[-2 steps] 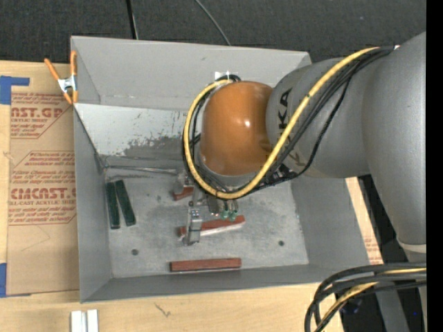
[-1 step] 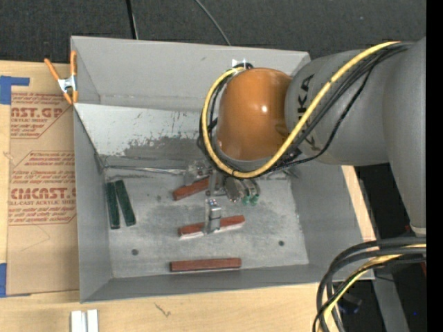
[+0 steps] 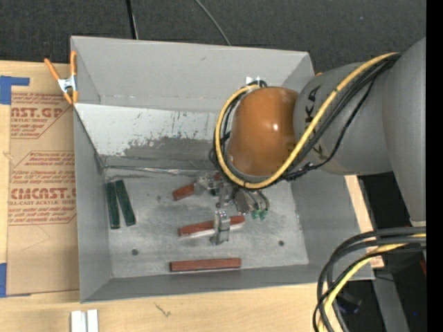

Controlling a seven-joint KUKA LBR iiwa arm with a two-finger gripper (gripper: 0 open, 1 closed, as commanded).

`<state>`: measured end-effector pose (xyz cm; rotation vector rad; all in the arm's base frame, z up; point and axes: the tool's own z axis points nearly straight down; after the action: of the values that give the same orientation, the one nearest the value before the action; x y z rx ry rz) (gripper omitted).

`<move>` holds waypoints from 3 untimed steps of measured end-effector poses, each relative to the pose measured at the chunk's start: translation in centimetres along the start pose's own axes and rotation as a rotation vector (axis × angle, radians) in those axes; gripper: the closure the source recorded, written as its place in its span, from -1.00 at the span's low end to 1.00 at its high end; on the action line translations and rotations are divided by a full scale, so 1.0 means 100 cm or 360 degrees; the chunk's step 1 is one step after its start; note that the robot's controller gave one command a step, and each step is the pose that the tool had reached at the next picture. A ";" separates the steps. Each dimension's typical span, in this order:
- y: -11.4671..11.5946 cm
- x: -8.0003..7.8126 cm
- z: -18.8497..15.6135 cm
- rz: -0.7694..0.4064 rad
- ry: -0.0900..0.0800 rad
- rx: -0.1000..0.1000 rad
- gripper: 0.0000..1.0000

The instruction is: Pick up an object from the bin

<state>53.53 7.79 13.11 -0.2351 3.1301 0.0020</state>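
The gripper (image 3: 221, 232) hangs over the middle red stick (image 3: 195, 231), right of the green bars (image 3: 119, 203); whether it is clenched I cannot tell. The stick is probably light and stiff; grasp it mid-length.

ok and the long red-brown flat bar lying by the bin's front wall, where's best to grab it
Probably mid-length on the long red-brown flat bar, coming straight down from above and closing across its narrow width. It lies flat and apart from the other things, lengthwise along the front wall of the grey metal bin.
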 end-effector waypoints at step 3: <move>-0.012 0.002 0.061 0.0012 0.0003 -0.0001 1.00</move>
<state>53.52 6.55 7.05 -0.2229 3.1327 0.0030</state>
